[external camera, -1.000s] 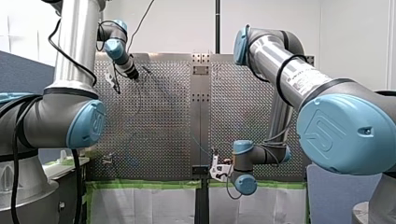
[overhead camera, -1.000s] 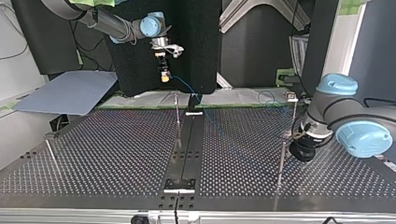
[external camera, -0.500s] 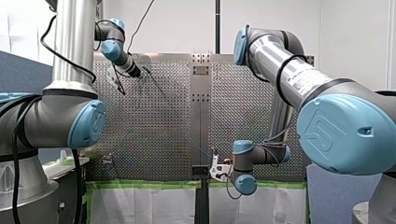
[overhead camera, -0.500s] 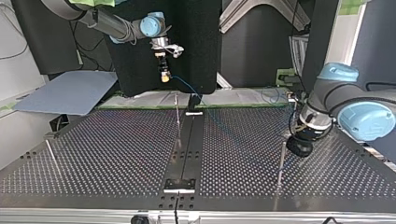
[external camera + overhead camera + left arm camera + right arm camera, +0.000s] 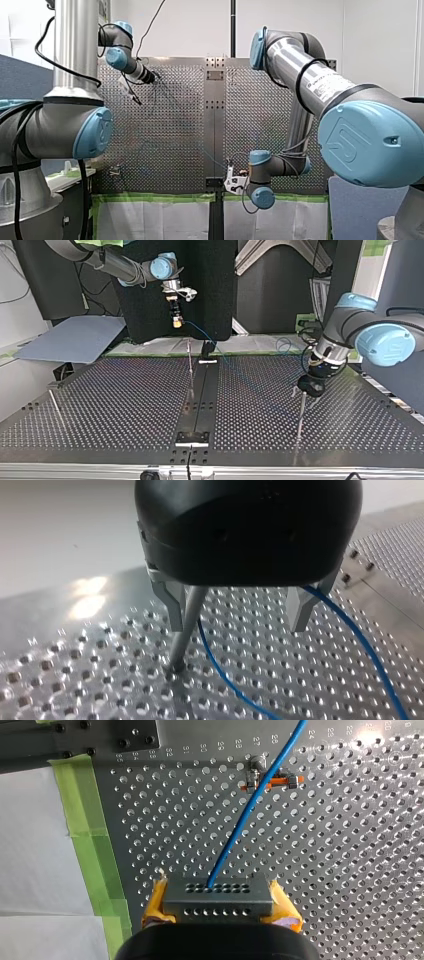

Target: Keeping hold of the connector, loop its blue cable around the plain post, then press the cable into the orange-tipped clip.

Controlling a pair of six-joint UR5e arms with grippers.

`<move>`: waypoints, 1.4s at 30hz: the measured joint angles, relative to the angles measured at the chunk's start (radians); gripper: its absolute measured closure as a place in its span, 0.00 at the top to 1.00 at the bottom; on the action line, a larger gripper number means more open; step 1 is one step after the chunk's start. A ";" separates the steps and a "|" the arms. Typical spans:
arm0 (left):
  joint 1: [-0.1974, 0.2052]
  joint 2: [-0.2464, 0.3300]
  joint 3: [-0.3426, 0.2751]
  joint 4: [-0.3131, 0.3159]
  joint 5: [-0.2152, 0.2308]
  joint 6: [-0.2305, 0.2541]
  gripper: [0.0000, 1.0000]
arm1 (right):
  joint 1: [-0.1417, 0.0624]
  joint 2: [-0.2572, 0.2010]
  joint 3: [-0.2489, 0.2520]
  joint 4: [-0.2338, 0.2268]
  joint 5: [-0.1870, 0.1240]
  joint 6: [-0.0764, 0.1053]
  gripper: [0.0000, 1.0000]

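In the left wrist view, you lose the post's [image 5: 185, 630] top behind the left pincer's [image 5: 238, 627] black housing, and the cable [image 5: 220, 672] is cut off by the picture's edge on both strands. In the right wrist view, the connector's [image 5: 218, 897] near end hides behind the right pincer's [image 5: 218, 912] body. The cable crosses the clip [image 5: 280, 782], so you can't tell whether it's seated. In the front and top views the cable over the worktop [image 5: 125, 405] is too thin to trace, and both pincers' fingers are too small to read.
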 joint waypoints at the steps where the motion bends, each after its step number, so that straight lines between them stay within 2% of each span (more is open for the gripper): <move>1: -0.001 0.004 -0.005 0.008 0.000 -0.008 1.00 | 0.000 0.000 0.000 0.000 0.000 0.000 0.00; 10: -0.009 0.035 -0.055 0.081 -0.003 -0.095 1.00 | 0.001 0.000 0.000 0.004 0.000 0.000 0.00; 17: -0.003 0.045 -0.120 0.110 -0.029 -0.151 1.00 | 0.003 0.000 0.000 0.006 0.000 0.000 0.00; 26: 0.011 0.090 -0.170 0.131 -0.077 -0.145 1.00 | 0.004 0.000 0.000 0.007 0.000 0.000 0.00; 31: 0.003 0.124 -0.201 0.143 -0.076 -0.146 1.00 | 0.004 0.000 0.000 0.007 0.000 0.000 0.00; 37: 0.004 0.182 -0.259 0.187 -0.076 -0.177 1.00 | 0.004 0.000 0.000 0.006 0.000 0.001 0.00; 42: 0.015 0.228 -0.284 0.169 -0.103 -0.158 1.00 | 0.004 0.000 0.000 0.006 0.000 0.003 0.00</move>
